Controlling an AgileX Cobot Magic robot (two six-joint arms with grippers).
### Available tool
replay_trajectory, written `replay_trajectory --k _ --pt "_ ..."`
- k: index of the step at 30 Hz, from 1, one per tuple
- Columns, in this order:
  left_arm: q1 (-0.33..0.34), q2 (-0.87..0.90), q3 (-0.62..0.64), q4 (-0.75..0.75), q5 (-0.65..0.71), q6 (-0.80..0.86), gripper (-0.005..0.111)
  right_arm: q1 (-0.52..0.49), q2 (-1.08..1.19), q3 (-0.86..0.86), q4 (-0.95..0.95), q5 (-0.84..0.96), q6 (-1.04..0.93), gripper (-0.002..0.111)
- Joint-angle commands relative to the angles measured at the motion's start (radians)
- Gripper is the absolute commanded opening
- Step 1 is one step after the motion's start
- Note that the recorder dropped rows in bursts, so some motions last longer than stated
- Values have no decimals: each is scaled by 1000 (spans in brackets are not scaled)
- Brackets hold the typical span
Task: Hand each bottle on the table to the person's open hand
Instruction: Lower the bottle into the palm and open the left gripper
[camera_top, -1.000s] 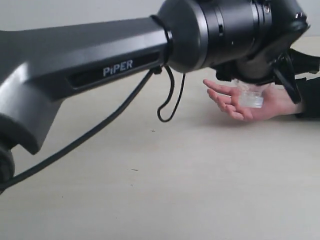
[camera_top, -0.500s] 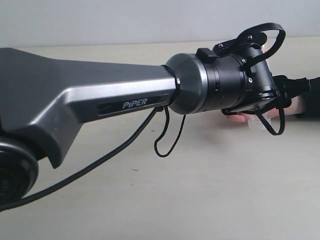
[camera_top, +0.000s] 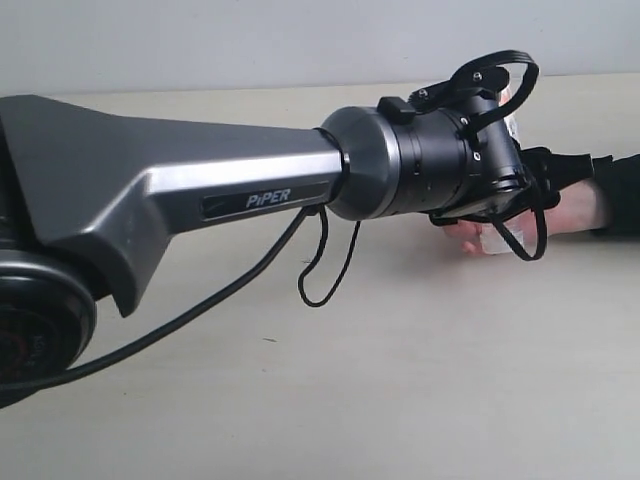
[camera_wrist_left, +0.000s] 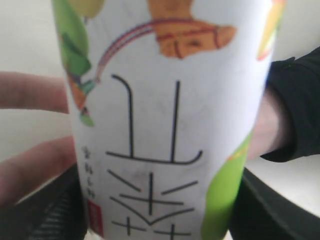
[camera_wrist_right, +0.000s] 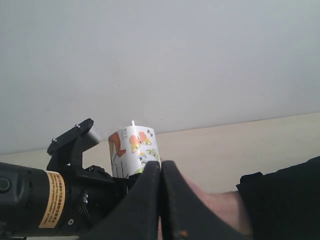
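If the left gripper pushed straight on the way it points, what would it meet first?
Probably the person's open hand. The left gripper holds the bottle right in front of the palm, with fingers showing one side and wrist the other. The gap cannot be judged.

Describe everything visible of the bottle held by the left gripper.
The bottle has a white label with large dark characters and orange and green fruit pictures; its clear plastic base shows in the exterior view. It stands roughly upright, clamped between the jaws of the left gripper, over the person's hand. Its cap is hidden; whether it touches the hand cannot be told.
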Motion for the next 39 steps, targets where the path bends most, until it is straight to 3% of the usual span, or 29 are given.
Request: replay_trajectory --k 1,4,13,16,39 --pt "3 13 0 -20 -21 -7 1 -4 -3 4 3 -9 1 0" --pt "3 17 0 -25 -25 -7 13 -4 -3 4 3 -9 1 0" --pt "9 18 0 -25 -25 -7 67 -4 -3 4 3 -9 1 0" --pt "9 18 0 -25 -25 -7 78 -4 -3 4 3 -9 1 0" --pt "9 -127 0 -25 62 55 82 -4 -3 4 3 -27 -2 0"
